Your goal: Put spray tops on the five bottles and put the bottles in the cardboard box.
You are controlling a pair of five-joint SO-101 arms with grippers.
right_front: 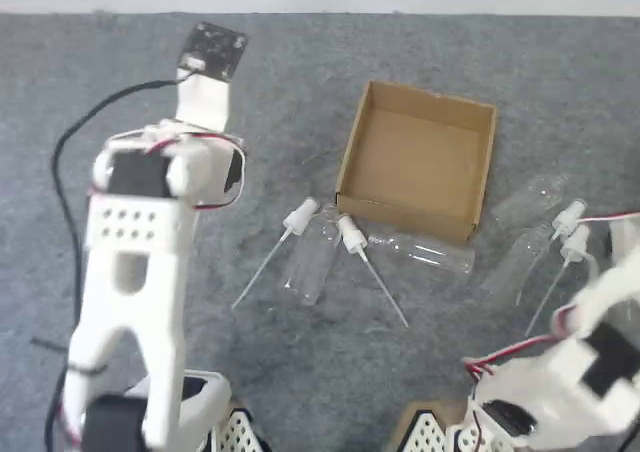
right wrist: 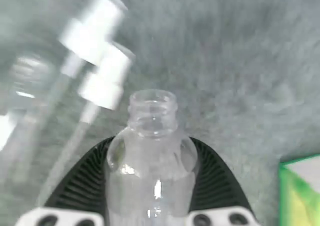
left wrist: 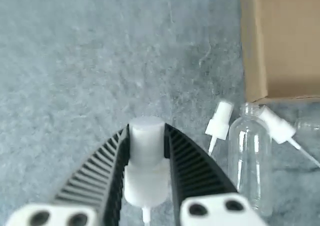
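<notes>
My left gripper (left wrist: 146, 131) is shut on a white spray top (left wrist: 145, 158), held above the grey cloth to the left of the cardboard box (right_front: 420, 157). The left arm (right_front: 140, 232) stands at the left of the table. My right gripper (right wrist: 151, 143) is shut on an open-necked clear bottle (right wrist: 150, 161). The right arm (right_front: 590, 357) is at the front right. A capless bottle (right_front: 312, 257) lies in front of the box between two spray tops (right_front: 297, 217) (right_front: 350, 234). Another bottle (right_front: 425, 252) lies along the box's front wall.
To the right of the box lie two more clear bottles (right_front: 525, 202) (right_front: 520, 257) and two spray tops (right_front: 568, 217) (right_front: 575, 242). A green-edged object (right wrist: 300, 196) lies near the right gripper. A black cable (right_front: 70, 142) loops at the left.
</notes>
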